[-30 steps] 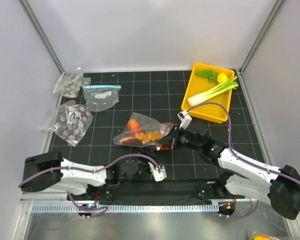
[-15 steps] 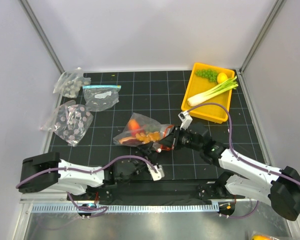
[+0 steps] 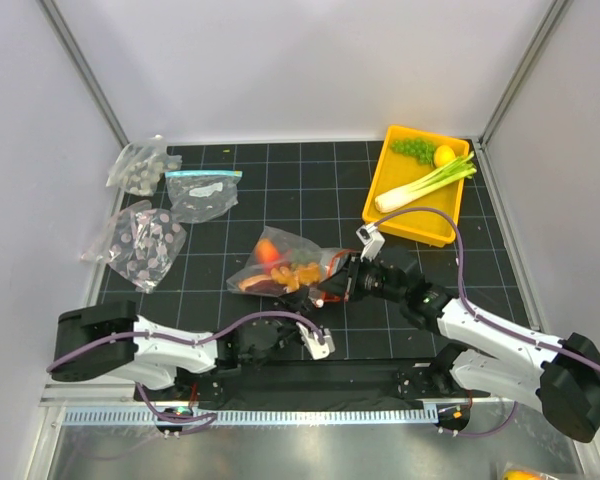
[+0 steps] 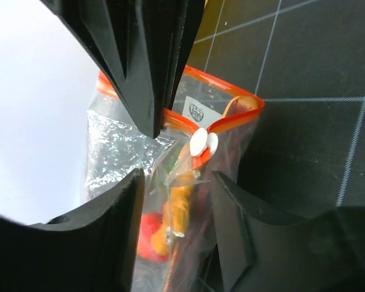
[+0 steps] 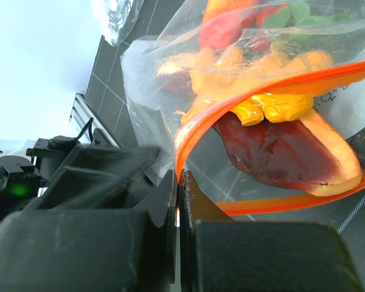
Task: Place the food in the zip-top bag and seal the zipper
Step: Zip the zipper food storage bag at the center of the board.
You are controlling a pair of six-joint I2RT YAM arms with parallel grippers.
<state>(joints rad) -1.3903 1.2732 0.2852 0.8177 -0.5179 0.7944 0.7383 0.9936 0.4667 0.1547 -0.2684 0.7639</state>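
Observation:
The zip-top bag (image 3: 280,262) lies mid-table, holding the food: orange carrot pieces (image 5: 274,106), a dark-red slab (image 5: 280,152) and red and green bits. My right gripper (image 3: 338,283) is shut on the orange-red zipper (image 5: 274,79) at the bag's right corner, the strip pinched between the jaws (image 5: 179,179). My left gripper (image 3: 298,300) is open just below it. Its fingers (image 4: 125,231) straddle the bag's near side without squeezing it (image 4: 176,182). An orange piece (image 4: 179,207) and a red tomato (image 4: 147,234) show through the plastic between them. The zipper's mouth gapes open.
A yellow tray (image 3: 420,233) with a leek, green grapes and a lemon stands at the back right. A clear bag with a light-blue strip (image 3: 202,195) and two bags of grey dotted pieces (image 3: 140,240) lie at the back left. Walls enclose the mat.
The left arm has shifted slightly under the bag. The right gripper has kept its hold on the zipper and the bag has barely moved.

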